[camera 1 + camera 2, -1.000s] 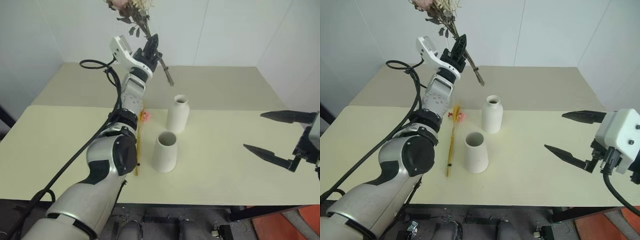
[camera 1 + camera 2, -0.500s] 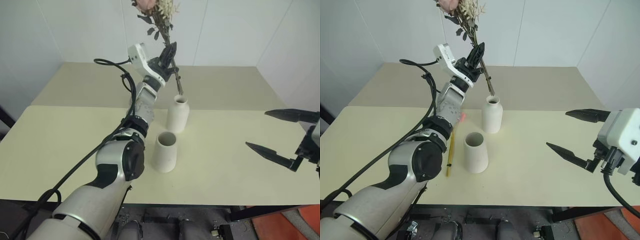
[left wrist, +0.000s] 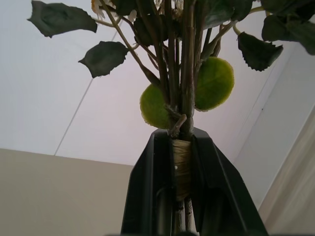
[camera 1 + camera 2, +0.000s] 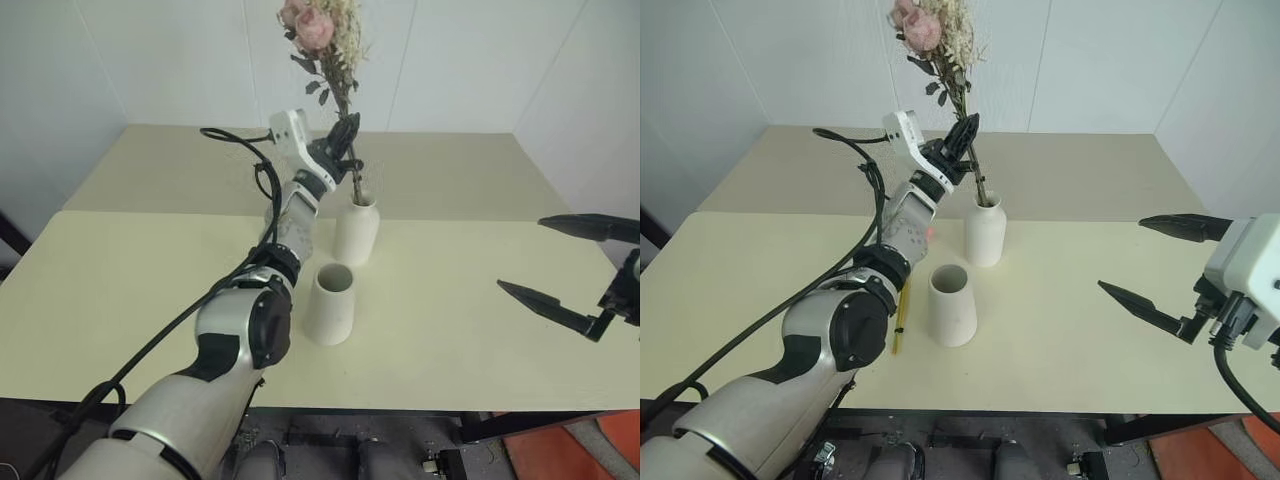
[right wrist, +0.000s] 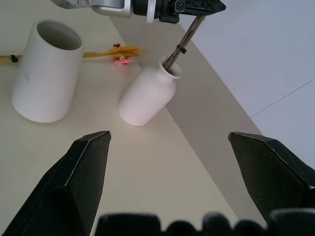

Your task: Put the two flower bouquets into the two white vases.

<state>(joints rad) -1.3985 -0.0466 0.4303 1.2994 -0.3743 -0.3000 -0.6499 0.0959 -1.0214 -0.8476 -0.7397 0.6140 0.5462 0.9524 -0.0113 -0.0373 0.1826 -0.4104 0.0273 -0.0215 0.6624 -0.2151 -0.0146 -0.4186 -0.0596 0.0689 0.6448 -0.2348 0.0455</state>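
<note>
My left gripper (image 3: pixel 181 162) is clamped on the rose bouquet (image 4: pixel 322 30), stems just inside the bottle vase (image 4: pixel 356 229) below; pushing askew could topple it.

Two white vases are counted: a bottle-shaped vase (image 4: pixel 984 231) and a cone-shaped vase (image 4: pixel 951 305). Two bouquets are counted: a rose bouquet (image 4: pixel 937 45) and a slim orange-yellow bouquet (image 5: pixel 106 52).
</note>
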